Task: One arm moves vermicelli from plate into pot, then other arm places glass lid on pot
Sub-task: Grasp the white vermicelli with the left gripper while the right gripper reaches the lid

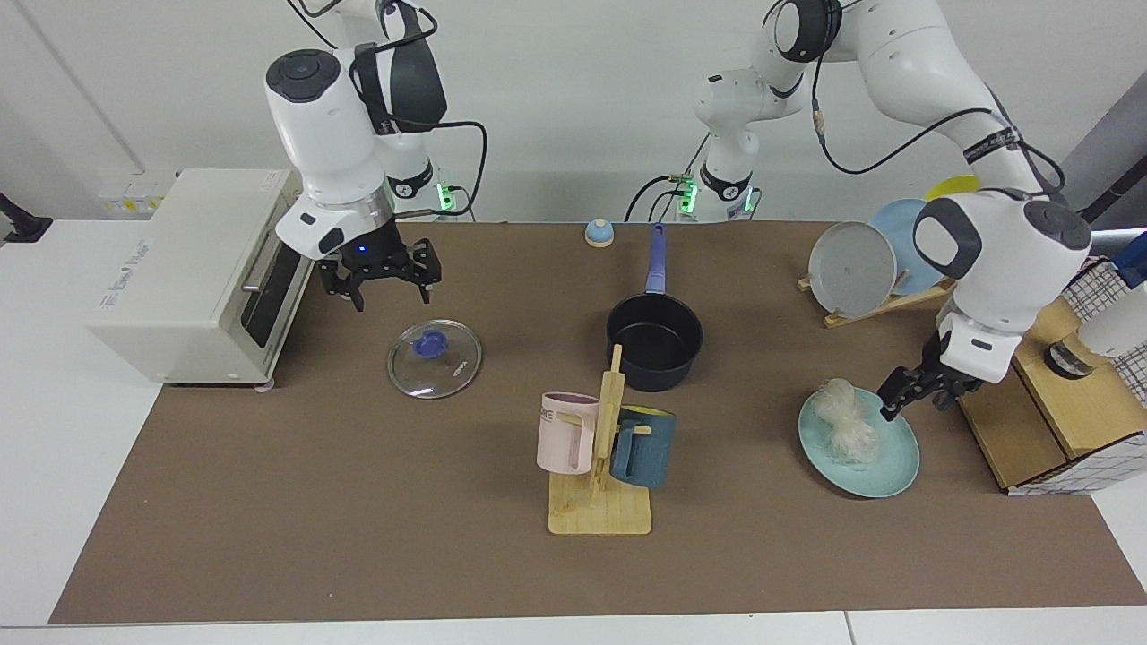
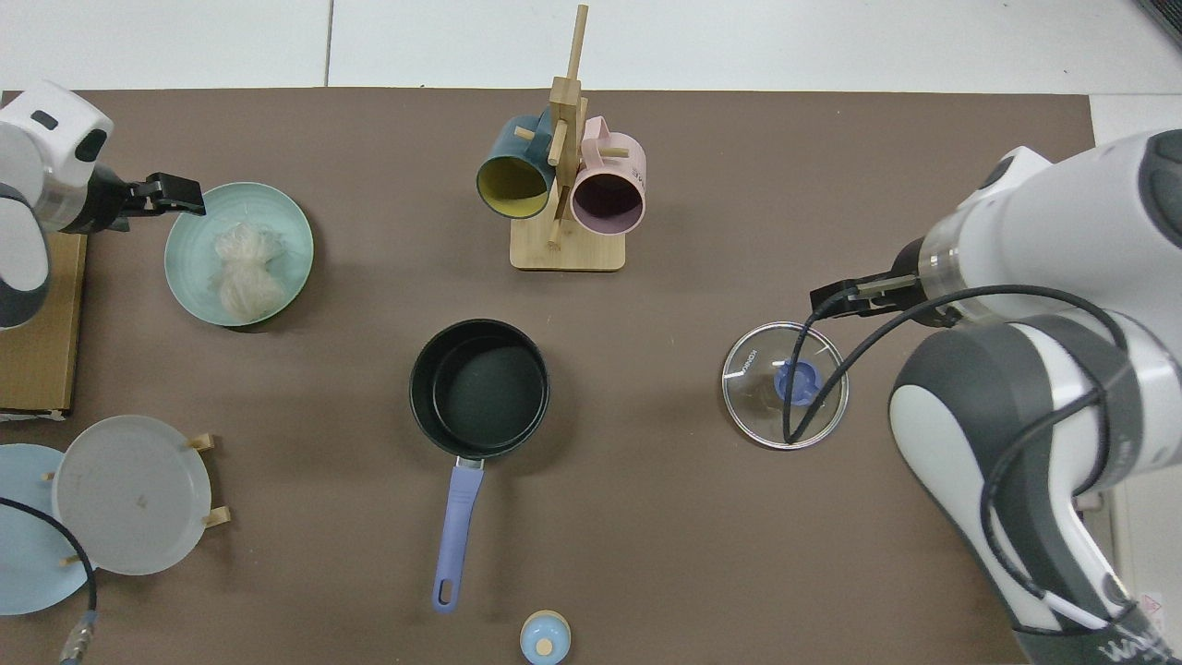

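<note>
The vermicelli (image 1: pixel 847 421) (image 2: pixel 242 272) lies as a white bundle on the teal plate (image 1: pixel 887 470) (image 2: pixel 286 231). My left gripper (image 1: pixel 916 399) (image 2: pixel 175 194) hangs open well above the plate's outer edge, not touching the noodles. The black pot (image 1: pixel 654 376) (image 2: pixel 480 388) stands empty mid-table, its blue-purple handle (image 1: pixel 657 260) pointing toward the arm bases. The glass lid (image 1: pixel 435 358) (image 2: pixel 785 383) with its blue knob lies flat on the mat. My right gripper (image 1: pixel 383 288) (image 2: pixel 836 297) hovers open above the mat, just past the lid's rim, holding nothing.
A wooden mug tree (image 1: pixel 600 457) with a pink and a blue mug stands in front of the pot. A white toaster oven (image 1: pixel 188 269) sits beside the right arm. A plate rack (image 1: pixel 860 269) and a wire-and-wood box (image 1: pixel 1048 394) flank the left arm. A small blue bell (image 1: pixel 599 233) sits near the pot handle.
</note>
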Robot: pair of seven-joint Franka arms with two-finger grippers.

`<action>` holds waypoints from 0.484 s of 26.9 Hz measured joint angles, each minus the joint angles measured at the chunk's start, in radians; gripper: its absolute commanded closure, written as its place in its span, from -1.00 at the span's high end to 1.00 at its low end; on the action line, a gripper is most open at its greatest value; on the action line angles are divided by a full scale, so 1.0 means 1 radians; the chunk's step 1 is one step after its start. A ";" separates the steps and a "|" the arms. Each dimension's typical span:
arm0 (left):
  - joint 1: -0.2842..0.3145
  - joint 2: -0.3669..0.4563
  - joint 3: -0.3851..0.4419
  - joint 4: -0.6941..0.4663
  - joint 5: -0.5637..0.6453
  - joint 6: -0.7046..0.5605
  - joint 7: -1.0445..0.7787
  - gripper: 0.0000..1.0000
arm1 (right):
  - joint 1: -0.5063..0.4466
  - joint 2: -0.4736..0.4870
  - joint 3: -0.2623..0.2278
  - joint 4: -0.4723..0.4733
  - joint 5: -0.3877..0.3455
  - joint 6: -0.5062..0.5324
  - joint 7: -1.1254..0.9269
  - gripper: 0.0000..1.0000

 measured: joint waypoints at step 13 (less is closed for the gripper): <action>-0.002 0.083 -0.026 -0.057 -0.004 0.079 -0.068 1.00 | -0.008 0.114 0.045 -0.090 -0.001 0.128 0.031 1.00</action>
